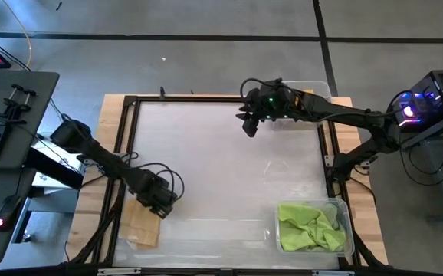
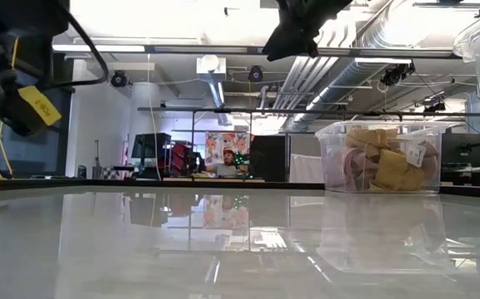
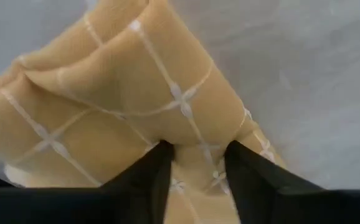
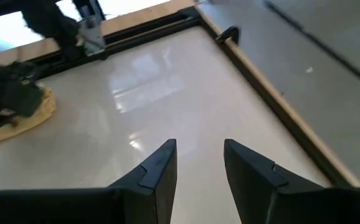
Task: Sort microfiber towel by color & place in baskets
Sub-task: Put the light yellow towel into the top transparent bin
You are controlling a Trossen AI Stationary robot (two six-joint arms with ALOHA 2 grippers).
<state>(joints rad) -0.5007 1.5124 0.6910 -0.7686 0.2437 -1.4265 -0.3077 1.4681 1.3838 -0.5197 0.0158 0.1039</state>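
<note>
Left gripper (image 3: 195, 163) sits low over the yellow towel (image 3: 124, 93), fingers straddling a fold, not clenched; pinch deep, lift straight up; right gripper (image 4: 198, 165) waits released beside the far basket (image 1: 302, 103).

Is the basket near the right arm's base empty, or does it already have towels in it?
Not empty. The basket at the table's near right corner holds crumpled green towels that cover most of its floor in the high view.
</note>
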